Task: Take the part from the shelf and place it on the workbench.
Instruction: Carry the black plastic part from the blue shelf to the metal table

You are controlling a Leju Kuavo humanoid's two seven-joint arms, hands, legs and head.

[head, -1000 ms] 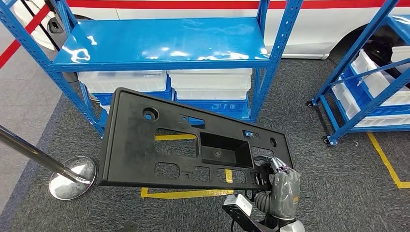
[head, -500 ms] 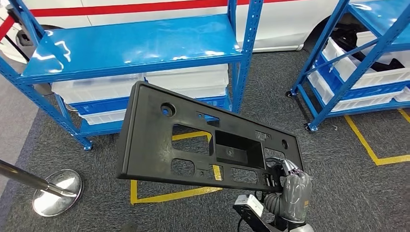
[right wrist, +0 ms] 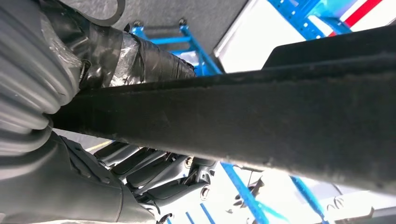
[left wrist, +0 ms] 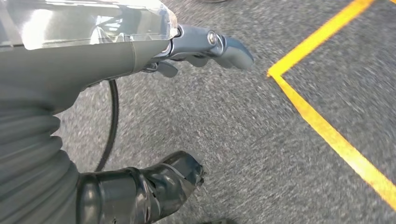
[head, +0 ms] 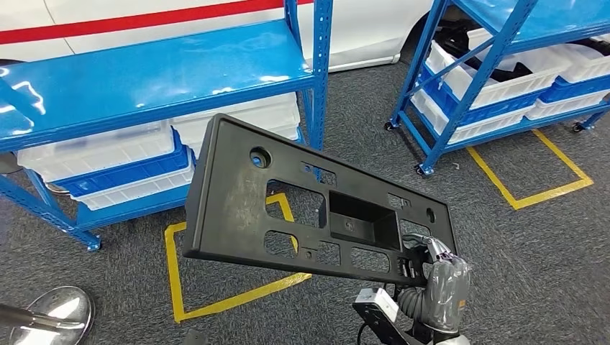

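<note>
The part (head: 237, 201) is a long, flat black plastic panel with several cut-outs and a square recess. It hangs in the air over the grey carpet, tilted, its left end higher. My right hand (head: 440, 284) grips its lower right edge from below. In the right wrist view the panel's edge (right wrist: 261, 107) crosses the picture, with my right hand (right wrist: 93, 186) wrapped round it, thumb on one side and fingers on the other. My left hand (left wrist: 93, 60) hangs over the carpet, fingers apart and holding nothing.
A blue shelf rack (head: 158, 72) with white bins (head: 108, 151) below stands ahead on the left. A second blue rack (head: 503, 43) holds bins at the right. Yellow floor tape (head: 173, 273) marks squares. A chrome stanchion base (head: 50, 309) sits at the lower left.
The whole scene has slid left: the camera has turned right, away from the shelf. The panel stays in my right hand, a little more tilted.
</note>
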